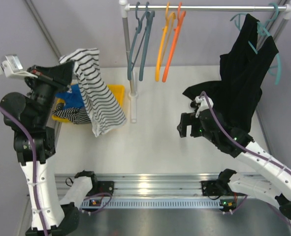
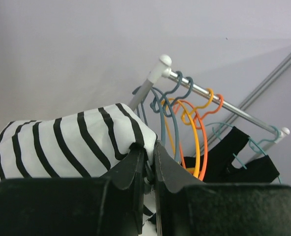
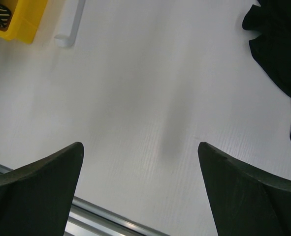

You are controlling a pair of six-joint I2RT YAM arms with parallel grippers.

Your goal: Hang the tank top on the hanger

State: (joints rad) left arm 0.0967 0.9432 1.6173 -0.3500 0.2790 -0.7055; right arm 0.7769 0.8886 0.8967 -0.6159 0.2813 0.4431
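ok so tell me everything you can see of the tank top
The tank top is soft white fabric with thin black stripes. The left gripper is shut on a bunched fold at its upper end, holding it raised, and the rest hangs down slack in a long drape. In the top view its lower end overlaps the yellow bin; whether it touches it cannot be told.

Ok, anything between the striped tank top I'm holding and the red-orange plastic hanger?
Yes. Two teal-blue hangers, the yellow-orange hanger and the rack's grey upright post stand between the tank top and the red-orange hanger.
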